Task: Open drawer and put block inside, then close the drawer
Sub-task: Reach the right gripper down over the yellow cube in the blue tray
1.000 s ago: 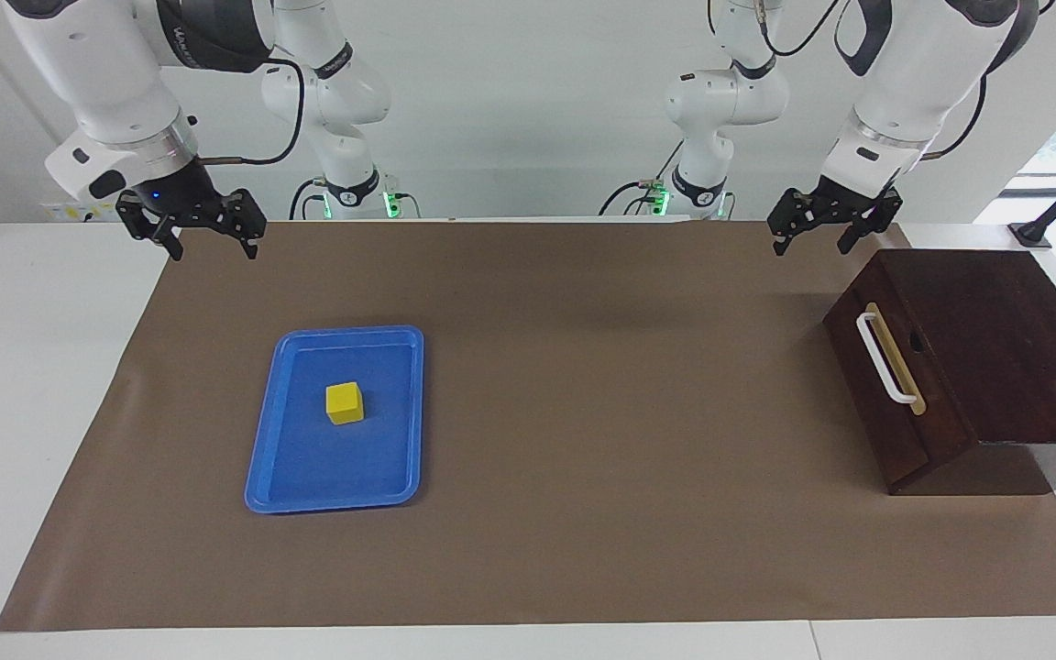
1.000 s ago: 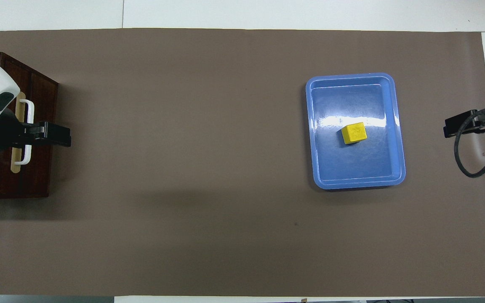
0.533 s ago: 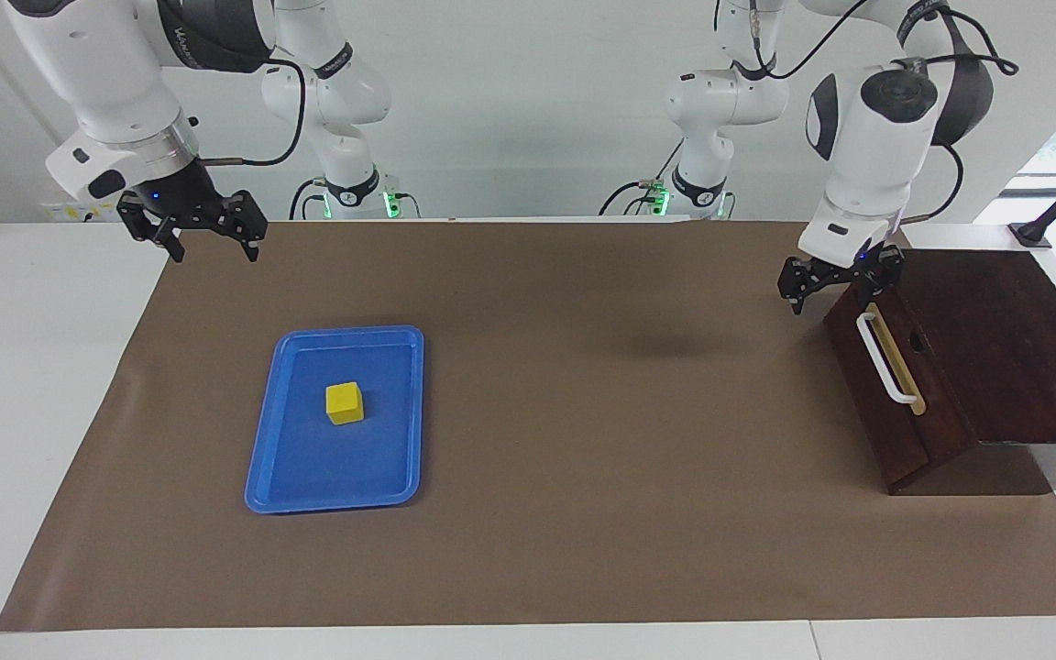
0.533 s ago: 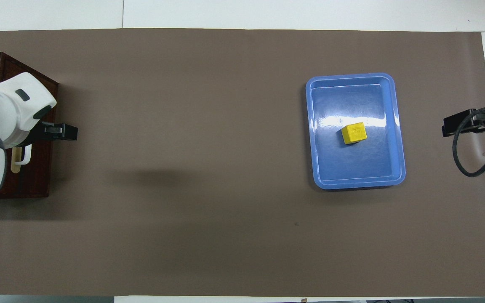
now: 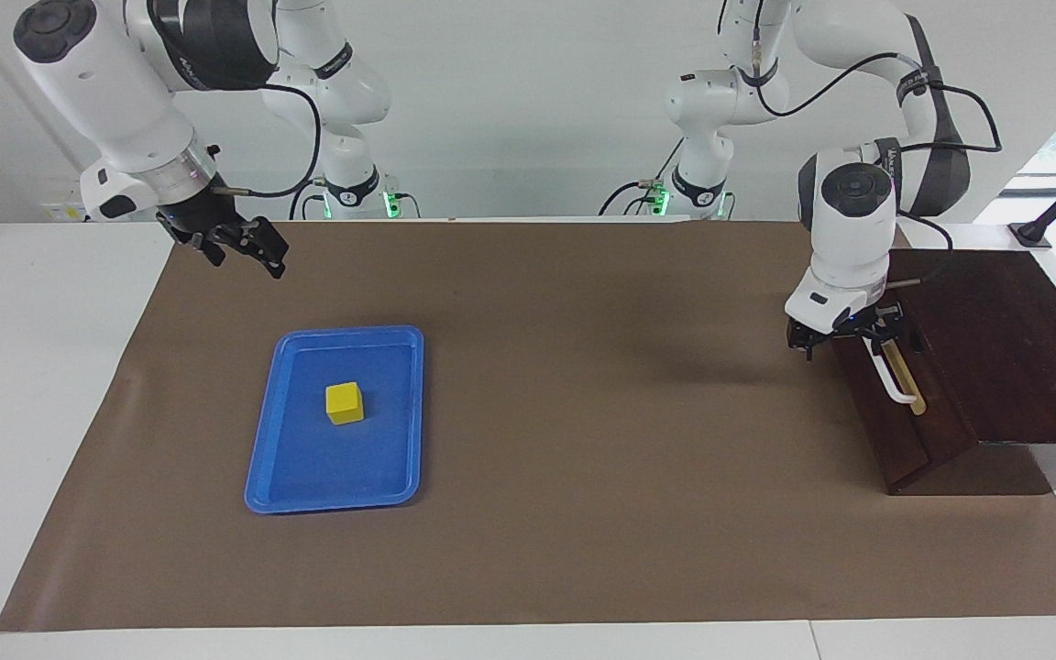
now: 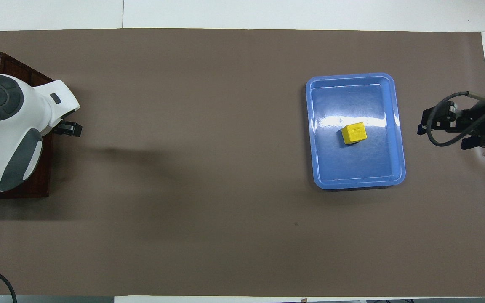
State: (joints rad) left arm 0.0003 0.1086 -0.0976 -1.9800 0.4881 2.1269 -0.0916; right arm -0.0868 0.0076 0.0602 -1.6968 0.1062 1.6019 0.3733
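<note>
While the drawer (image 5: 899,431) sits shut, its front flush with the dark wooden box (image 5: 1005,339) at three o'clock on the bench (image 5: 583,550) in the facing view, the step in hand is the first one, taking hold of the white handle (image 5: 896,385) to pull it open; the block (image 5: 345,402) lies at nine o'clock on the bench in that view, resting in the blue tray (image 5: 258,463), untouched and well apart from the drawer.

The left gripper (image 5: 844,339) is down in front of the drawer, at the twelve o'clock end of the handle; its jaws look spread and hold nothing, and I cannot tell whether they touch the bar; in the overhead view the arm's wrist hides the handle altogether.

The right gripper (image 5: 239,249) hangs over the brown mat (image 5: 583,275), at eleven o'clock from the tray in the facing view; its jaws are spread wide and empty, and that arm is moving toward the tray.

As I judge it, the next move calls for the left jaws to settle squarely across the bar and close on it, then draw straight out along the drawer's own line, toward nine o'clock in the facing view; a skewed pull might bind the drawer or drag the box.
</note>
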